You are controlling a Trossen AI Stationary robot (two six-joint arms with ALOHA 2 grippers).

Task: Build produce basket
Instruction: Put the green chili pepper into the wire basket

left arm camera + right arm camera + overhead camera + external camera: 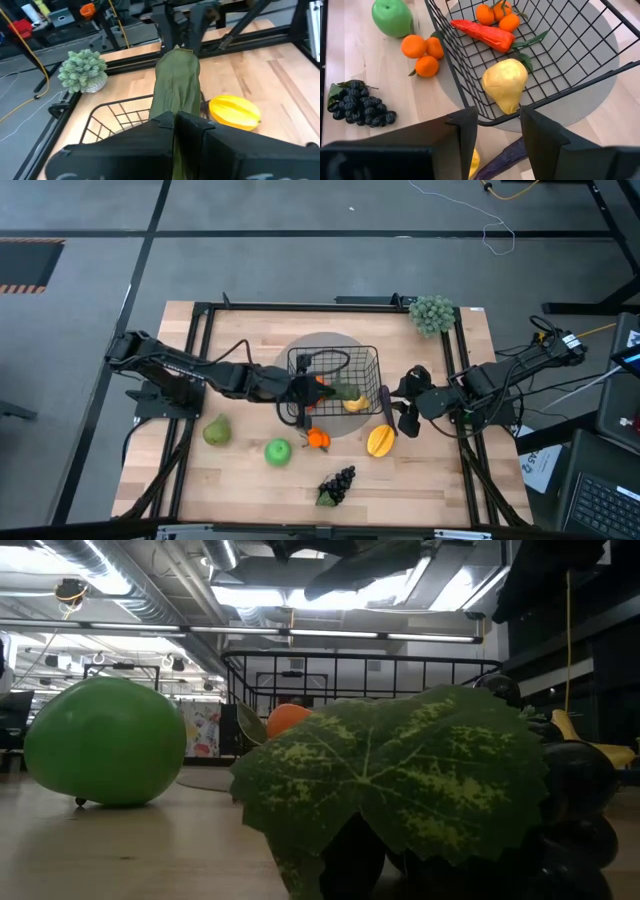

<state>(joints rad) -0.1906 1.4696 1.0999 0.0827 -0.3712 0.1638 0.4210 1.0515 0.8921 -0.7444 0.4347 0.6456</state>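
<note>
Wooden table (pixel 240 470); grey disc (pixel 325 340), scattered produce (pixel 278 451)

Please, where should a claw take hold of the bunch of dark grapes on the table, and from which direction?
Probably from straight above, across the narrow width of the dark grapes. The bunch lies flat and long on the open table, clear of the basket, with free wood on both long sides. Avoid the thin leaf at its end.

The left arm reaches in from nine o'clock of the tabletop (pixel 240 480), stretched almost straight toward the centre, forearm low and level. Its left tool (pixel 312 392) sits just short of centre, fingers (pixel 165 131) pressed together on a long green vegetable. The right arm comes in from three o'clock, elbow bent back toward the edge. Its right tool (pixel 397 408) hangs just past centre on the three o'clock side, fingers (pixel 540 132) spread apart, gripping nothing.
</note>
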